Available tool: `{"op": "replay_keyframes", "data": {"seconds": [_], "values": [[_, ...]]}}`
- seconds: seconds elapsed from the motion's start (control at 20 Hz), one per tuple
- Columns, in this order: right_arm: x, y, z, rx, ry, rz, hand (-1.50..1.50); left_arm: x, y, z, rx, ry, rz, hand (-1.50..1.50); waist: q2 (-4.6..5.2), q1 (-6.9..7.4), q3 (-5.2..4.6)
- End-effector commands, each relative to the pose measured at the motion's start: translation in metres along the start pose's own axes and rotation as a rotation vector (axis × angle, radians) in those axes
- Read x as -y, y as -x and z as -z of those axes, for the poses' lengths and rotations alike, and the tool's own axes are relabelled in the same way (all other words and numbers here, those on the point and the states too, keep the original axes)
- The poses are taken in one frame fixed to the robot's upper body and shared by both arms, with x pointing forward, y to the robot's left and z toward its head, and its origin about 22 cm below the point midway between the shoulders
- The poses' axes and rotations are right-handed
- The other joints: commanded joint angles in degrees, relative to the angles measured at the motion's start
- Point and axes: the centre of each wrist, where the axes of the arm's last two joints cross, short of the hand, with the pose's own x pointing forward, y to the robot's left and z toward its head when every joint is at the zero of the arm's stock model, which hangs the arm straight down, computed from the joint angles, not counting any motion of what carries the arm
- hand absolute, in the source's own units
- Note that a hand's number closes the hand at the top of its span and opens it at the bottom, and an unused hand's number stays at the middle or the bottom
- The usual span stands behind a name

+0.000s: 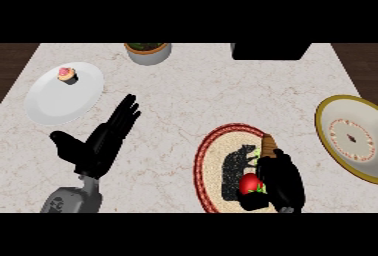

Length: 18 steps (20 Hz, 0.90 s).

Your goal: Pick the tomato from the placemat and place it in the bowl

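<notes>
On placemat (214, 165), right hand (284, 180) curled round tomato (251, 183)

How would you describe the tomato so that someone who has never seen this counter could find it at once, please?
Start at the round red-rimmed placemat near the counter's front right, just left of the yellow-rimmed bowl. At the mat's lower right the black right hand curls round a small red ball: the tomato. It is the only bright red thing on the mat, with a bit of green on it.

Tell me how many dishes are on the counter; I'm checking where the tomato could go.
2: a white plate at the far left, carrying a cupcake, and a yellow-rimmed bowl at the right edge, partly cut off by the frame.
</notes>
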Motion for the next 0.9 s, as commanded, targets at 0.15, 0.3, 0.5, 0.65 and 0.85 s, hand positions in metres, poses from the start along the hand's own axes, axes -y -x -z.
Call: {"op": "replay_keyframes", "data": {"seconds": [0.15,0.3,0.5,0.65,0.85], "values": [[0.023,0.059,-0.039,-0.034,0.079,-0.102,1.5,0.0,0.019,-0.006,-0.011,-0.008,-0.008,0.0,1.09,-0.68,0.64],[0.056,0.033,-0.058,-0.018,0.153,-0.034,1.5,-0.003,0.006,-0.018,0.0,0.013,-0.03,0.0,1.06,-0.3,0.64],[0.106,0.03,-0.094,0.019,0.291,0.018,1.5,0.005,0.001,0.003,0.011,-0.011,-0.01,0.0,0.96,-1.14,0.58],[0.126,0.035,-0.112,0.009,0.401,0.014,1.5,-0.01,-0.001,-0.001,0.034,-0.014,-0.005,0.0,0.97,-1.06,0.61],[0.158,0.029,-0.138,-0.039,0.457,0.022,1.5,0.001,0.013,-0.007,0.014,0.001,-0.004,0.0,1.13,-0.39,0.62]]}}
